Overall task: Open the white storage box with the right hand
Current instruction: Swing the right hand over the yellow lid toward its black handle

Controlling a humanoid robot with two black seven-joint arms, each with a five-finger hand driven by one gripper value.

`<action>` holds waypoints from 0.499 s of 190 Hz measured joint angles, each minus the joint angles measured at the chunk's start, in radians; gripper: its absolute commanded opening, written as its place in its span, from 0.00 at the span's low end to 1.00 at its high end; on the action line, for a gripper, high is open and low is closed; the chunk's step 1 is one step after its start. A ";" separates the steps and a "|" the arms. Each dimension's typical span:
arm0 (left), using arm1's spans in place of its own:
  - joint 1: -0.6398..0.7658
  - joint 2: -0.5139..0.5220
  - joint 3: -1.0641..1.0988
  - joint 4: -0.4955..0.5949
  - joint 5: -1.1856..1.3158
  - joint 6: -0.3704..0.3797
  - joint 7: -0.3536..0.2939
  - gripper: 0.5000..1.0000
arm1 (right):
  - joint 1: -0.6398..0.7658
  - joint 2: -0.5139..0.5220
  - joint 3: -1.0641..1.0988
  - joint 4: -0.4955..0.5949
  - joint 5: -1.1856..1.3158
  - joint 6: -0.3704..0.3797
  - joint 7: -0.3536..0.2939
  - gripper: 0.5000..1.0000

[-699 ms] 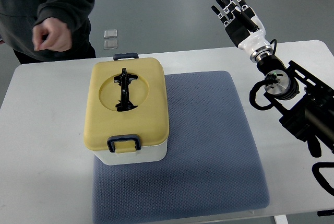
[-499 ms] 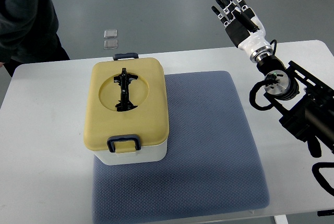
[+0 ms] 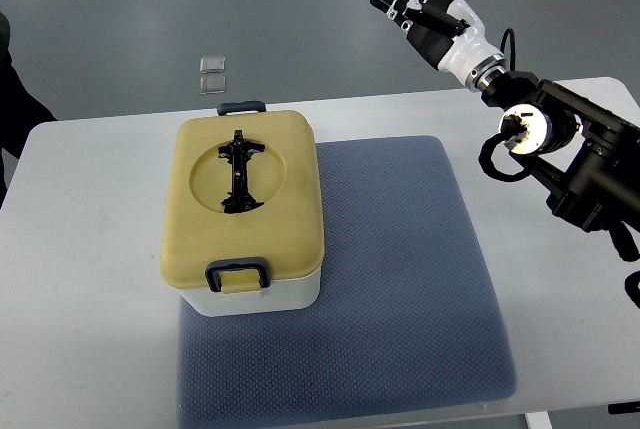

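Note:
The white storage box (image 3: 262, 295) stands on the left part of a blue-grey mat (image 3: 400, 279). Its yellow lid (image 3: 243, 199) is down, with a black folding handle (image 3: 237, 171) lying in a round recess. One dark blue latch (image 3: 236, 274) sits at the near edge and another latch (image 3: 241, 107) at the far edge. My right hand (image 3: 420, 4) hovers high beyond the table's far right, fingers spread, holding nothing, well away from the box. The left arm does not show.
The white table (image 3: 80, 279) carries the mat and box. A person's dark sleeve (image 3: 12, 99) shows at the left edge. Two small clear squares (image 3: 211, 74) lie on the grey floor beyond the table. My right forearm (image 3: 580, 164) crosses the table's right side.
My right hand has swung up and to the left, toward the far side. The person at the top left has stepped back almost out of view. The box has not moved.

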 measured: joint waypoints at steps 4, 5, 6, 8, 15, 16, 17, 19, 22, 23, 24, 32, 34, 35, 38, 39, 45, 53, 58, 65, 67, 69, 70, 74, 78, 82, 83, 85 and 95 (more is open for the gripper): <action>0.000 0.000 0.000 0.000 0.000 0.000 0.000 1.00 | 0.024 -0.007 -0.034 0.000 -0.011 0.001 0.000 0.86; 0.000 0.000 0.000 -0.001 0.000 0.000 0.000 1.00 | 0.030 -0.009 -0.043 0.000 -0.014 0.001 0.000 0.86; 0.000 0.000 0.000 -0.001 0.000 0.000 0.000 1.00 | 0.042 -0.013 -0.061 0.000 -0.020 0.001 0.001 0.86; 0.000 0.000 0.000 -0.001 0.000 0.000 0.000 1.00 | 0.054 -0.016 -0.080 0.000 -0.026 0.002 0.001 0.86; 0.000 0.000 0.001 -0.002 0.000 0.000 0.000 1.00 | 0.100 -0.030 -0.153 0.002 -0.047 0.004 0.005 0.86; 0.000 0.000 0.001 -0.002 0.000 0.000 0.000 1.00 | 0.107 -0.032 -0.165 0.002 -0.050 0.004 0.005 0.86; 0.000 0.000 0.001 -0.002 0.000 0.000 0.000 1.00 | 0.114 -0.033 -0.177 0.002 -0.053 0.004 0.006 0.86; 0.000 0.000 0.001 -0.003 0.000 0.000 0.000 1.00 | 0.129 -0.037 -0.201 0.003 -0.059 0.004 0.007 0.86; 0.000 0.000 0.001 -0.003 0.000 0.000 0.000 1.00 | 0.159 -0.044 -0.251 0.004 -0.070 0.005 0.010 0.86; 0.000 0.000 0.001 -0.003 0.000 0.000 0.000 1.00 | 0.167 -0.045 -0.263 0.004 -0.073 0.005 0.010 0.86; 0.000 0.000 0.001 -0.003 0.000 0.000 0.000 1.00 | 0.174 -0.046 -0.275 0.005 -0.076 0.005 0.011 0.86; 0.000 0.000 0.001 -0.005 0.001 -0.001 0.000 1.00 | 0.238 -0.054 -0.375 0.007 -0.094 0.006 0.014 0.86; 0.000 0.000 0.001 -0.005 0.001 -0.001 0.000 1.00 | 0.254 -0.055 -0.399 0.008 -0.098 0.006 0.015 0.86; 0.000 0.000 0.001 -0.005 0.001 -0.001 0.000 1.00 | 0.262 -0.056 -0.412 0.009 -0.100 0.005 0.016 0.86; 0.000 0.000 0.001 -0.006 0.001 -0.001 0.000 1.00 | 0.285 -0.057 -0.447 0.010 -0.106 0.005 0.018 0.86; 0.000 0.000 0.001 -0.006 0.001 -0.002 0.000 1.00 | 0.293 -0.057 -0.459 0.011 -0.107 0.005 0.019 0.86; 0.000 0.000 0.001 -0.007 0.001 -0.003 0.000 1.00 | 0.339 -0.058 -0.529 0.018 -0.118 0.002 0.026 0.86; 0.000 0.000 0.001 -0.008 0.001 -0.003 0.000 1.00 | 0.396 -0.059 -0.616 0.035 -0.135 -0.002 0.039 0.86; 0.000 0.000 0.001 -0.009 0.001 -0.004 0.000 1.00 | 0.431 -0.058 -0.668 0.047 -0.151 -0.005 0.050 0.86; 0.000 0.000 0.000 -0.009 0.001 -0.004 0.000 1.00 | 0.488 -0.056 -0.743 0.072 -0.189 -0.019 0.075 0.86; 0.000 0.000 0.000 -0.009 0.001 -0.004 0.000 1.00 | 0.501 -0.055 -0.759 0.078 -0.200 -0.024 0.082 0.86; 0.000 0.000 0.000 -0.009 0.001 -0.004 0.000 1.00 | 0.513 -0.054 -0.775 0.085 -0.212 -0.031 0.090 0.86; 0.000 0.000 0.000 -0.009 0.001 -0.004 0.000 1.00 | 0.519 -0.054 -0.782 0.089 -0.219 -0.034 0.093 0.86; 0.000 0.000 0.000 -0.009 0.001 -0.004 0.000 1.00 | 0.543 -0.052 -0.811 0.104 -0.246 -0.050 0.111 0.86; 0.000 0.000 -0.001 -0.009 0.001 -0.004 0.000 1.00 | 0.566 -0.051 -0.837 0.122 -0.278 -0.070 0.132 0.86; 0.000 0.000 -0.001 -0.009 0.001 -0.004 0.000 1.00 | 0.593 -0.050 -0.867 0.144 -0.325 -0.098 0.164 0.86; 0.000 0.000 -0.001 -0.009 0.001 -0.004 0.000 1.00 | 0.598 -0.050 -0.873 0.148 -0.335 -0.104 0.170 0.86; 0.000 0.000 -0.001 -0.009 0.001 -0.004 0.000 1.00 | 0.608 -0.049 -0.884 0.157 -0.355 -0.117 0.184 0.86; 0.000 0.000 -0.002 -0.008 0.001 -0.005 0.000 1.00 | 0.650 -0.043 -0.935 0.192 -0.458 -0.181 0.240 0.86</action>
